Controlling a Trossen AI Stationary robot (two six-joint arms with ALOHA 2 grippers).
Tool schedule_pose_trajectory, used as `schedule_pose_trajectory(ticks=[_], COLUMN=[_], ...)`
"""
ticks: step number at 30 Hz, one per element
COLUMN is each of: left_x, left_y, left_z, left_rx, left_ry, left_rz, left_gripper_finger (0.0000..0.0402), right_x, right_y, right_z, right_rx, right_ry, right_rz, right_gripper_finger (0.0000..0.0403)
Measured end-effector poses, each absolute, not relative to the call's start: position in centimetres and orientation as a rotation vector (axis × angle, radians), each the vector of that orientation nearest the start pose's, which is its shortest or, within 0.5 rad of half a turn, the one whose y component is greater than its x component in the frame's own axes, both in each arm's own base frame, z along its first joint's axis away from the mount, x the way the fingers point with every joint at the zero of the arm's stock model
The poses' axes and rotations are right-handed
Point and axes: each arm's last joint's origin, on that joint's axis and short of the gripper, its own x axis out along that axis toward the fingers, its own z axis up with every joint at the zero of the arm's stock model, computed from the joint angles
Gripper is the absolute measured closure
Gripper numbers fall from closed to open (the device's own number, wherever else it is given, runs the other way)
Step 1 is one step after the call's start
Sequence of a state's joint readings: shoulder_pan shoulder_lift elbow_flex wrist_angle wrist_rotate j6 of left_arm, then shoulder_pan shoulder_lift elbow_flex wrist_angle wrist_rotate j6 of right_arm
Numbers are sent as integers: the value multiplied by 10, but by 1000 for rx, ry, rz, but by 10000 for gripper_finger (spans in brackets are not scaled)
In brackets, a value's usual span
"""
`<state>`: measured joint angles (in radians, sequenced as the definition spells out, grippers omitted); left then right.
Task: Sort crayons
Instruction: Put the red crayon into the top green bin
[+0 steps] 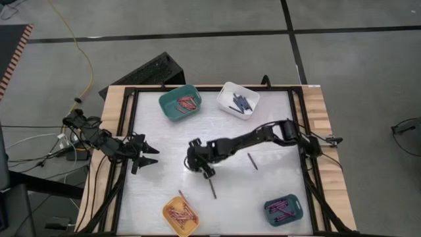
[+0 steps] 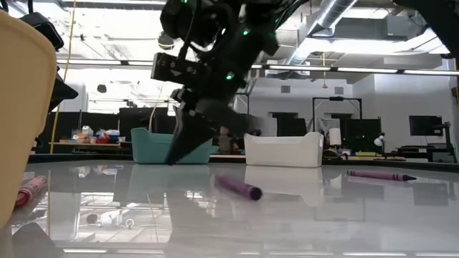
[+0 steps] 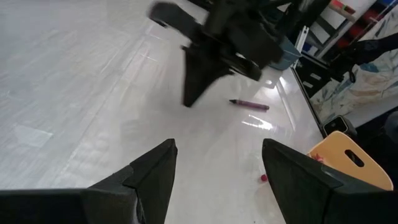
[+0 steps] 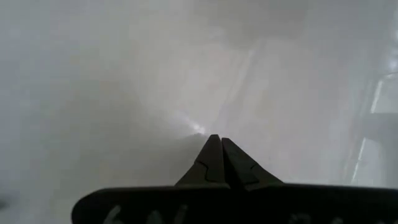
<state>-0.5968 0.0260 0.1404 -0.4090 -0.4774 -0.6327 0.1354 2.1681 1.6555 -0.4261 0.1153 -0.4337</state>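
Two purple crayons remain loose in the middle of the white bench while the others, except a red one beside the yellow bin, already lie in four corner bins, so sorting seems nearly finished; the right end effector, clenched and empty, hovers near one, the left end effector waits released at centre left.

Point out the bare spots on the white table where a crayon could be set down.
Free: the stretch between the teal bin and yellow bin along the left side, and the right side between the white bin and dark teal bin. Crowded: mid-table, with the right gripper and two loose crayons.
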Motion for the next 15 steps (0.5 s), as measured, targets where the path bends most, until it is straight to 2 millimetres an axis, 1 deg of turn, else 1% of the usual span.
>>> schedule_pose_trajectory(ticks=[4,7,10,11,13,15], left_x=[75,75,75,75,75,75], left_y=[-35,-35,-35,-35,-35,-35], left_z=[171,171,171,171,171,171], left_rx=[-478,-478,-478,-478,-478,-478], left_ry=[280,280,280,280,280,280], left_rz=[-34,-34,-34,-34,-34,-34], left_gripper_finger=[174,174,174,174,174,174], right_x=[476,484,491,493,501,505], right_y=[33,18,12,11,13,18], right_z=[183,189,189,185,182,174], right_rx=[-524,-505,-475,-465,-455,-447], right_ry=[815,697,590,564,470,430], right_rz=[187,247,311,335,380,428], right_gripper_finger=[403,403,403,403,403,403])
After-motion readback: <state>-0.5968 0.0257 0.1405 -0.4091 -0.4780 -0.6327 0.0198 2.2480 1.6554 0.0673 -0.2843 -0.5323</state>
